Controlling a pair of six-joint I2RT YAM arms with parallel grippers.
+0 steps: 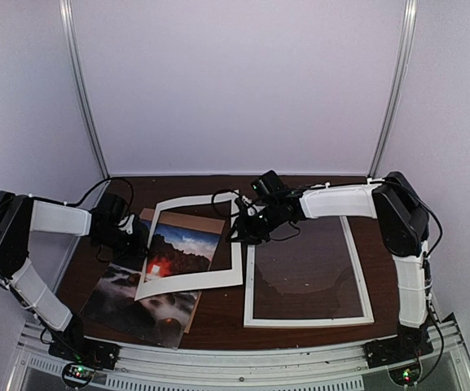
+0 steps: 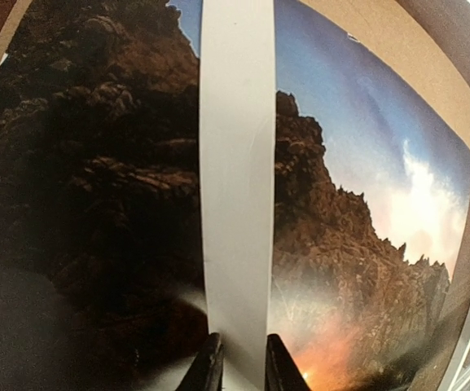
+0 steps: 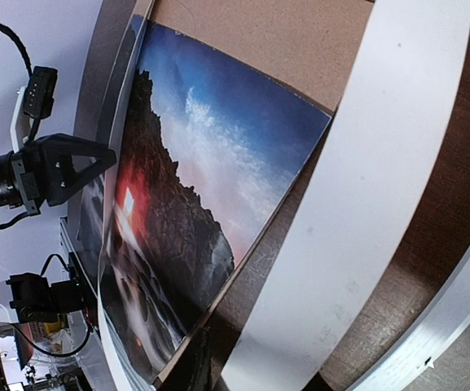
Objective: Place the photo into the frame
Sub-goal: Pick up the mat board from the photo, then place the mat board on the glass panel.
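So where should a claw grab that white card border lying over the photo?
Probably a narrow side strip of the card mat, coming from above: it is thin and flat, and its open window lets one finger drop inside, the other outside.

The photo [image 1: 177,244] lies flat on the left side of the desk [image 1: 218,322], a bit slanted, partly under a white card border [image 1: 190,283]. It shows dark rocks, a red sun, blue sky and misty white water. The frame [image 1: 304,322] lies flat just to the right. It is thin and white.
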